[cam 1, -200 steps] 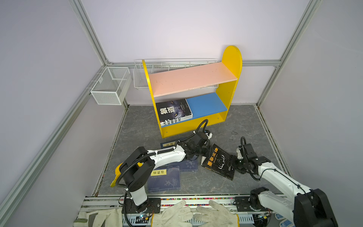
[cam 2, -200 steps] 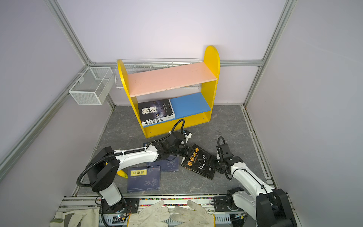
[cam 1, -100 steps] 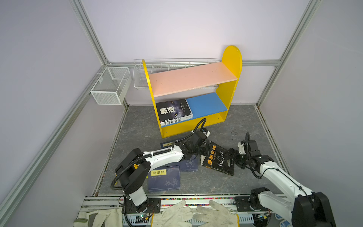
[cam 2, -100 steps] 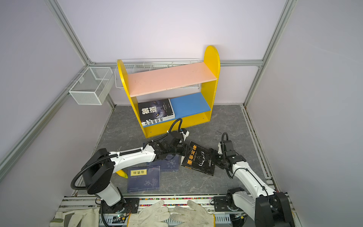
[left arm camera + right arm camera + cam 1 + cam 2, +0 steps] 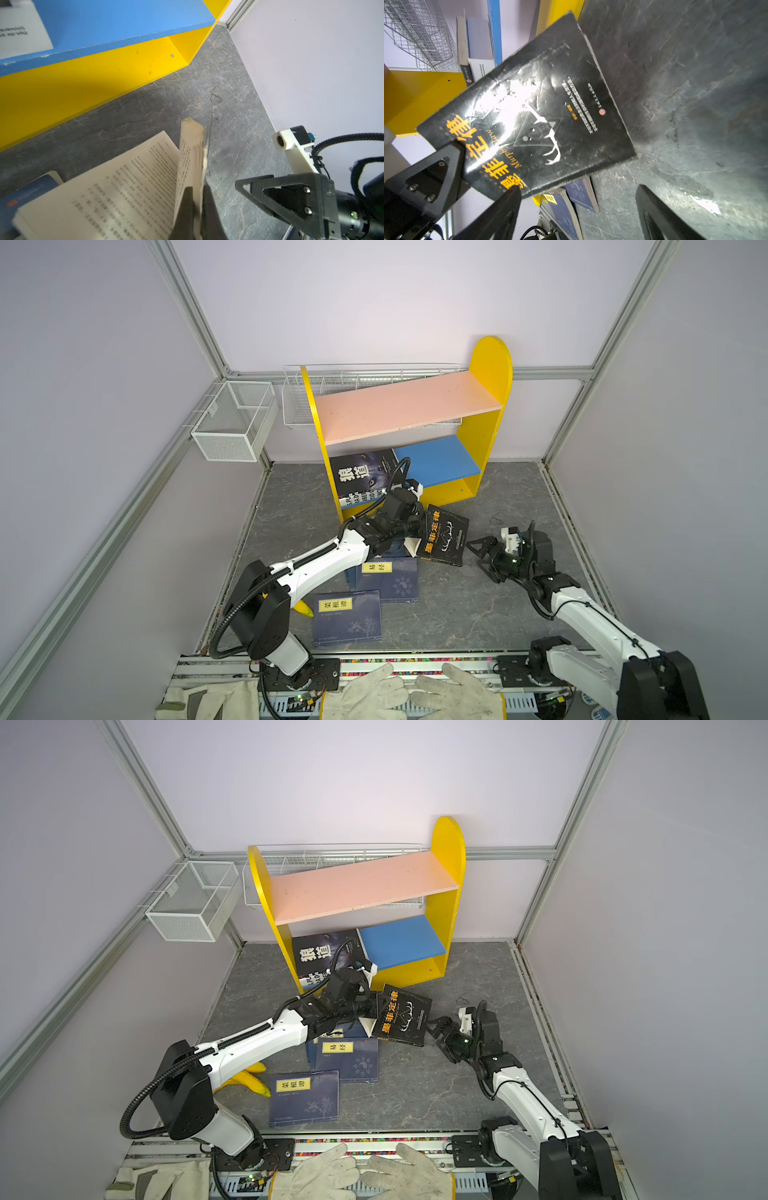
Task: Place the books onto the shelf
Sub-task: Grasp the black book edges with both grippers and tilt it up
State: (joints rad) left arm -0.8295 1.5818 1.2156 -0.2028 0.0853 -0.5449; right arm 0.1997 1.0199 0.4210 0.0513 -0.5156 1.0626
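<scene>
The black book [image 5: 444, 537], pinched splayed by the left gripper [image 5: 196, 199], may be dropped or torn; the right gripper [image 5: 482, 560] is spread wide, empty.

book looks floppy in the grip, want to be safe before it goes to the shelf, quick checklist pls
1. Left gripper shut on the black book: ok.
2. Book closed flat: not ok, its pages hang open under the cover.
3. Right gripper open and clear of the book: ok.
4. Free room on the blue shelf board: ok.
5. Book fully clear of the floor: cannot tell.
</scene>
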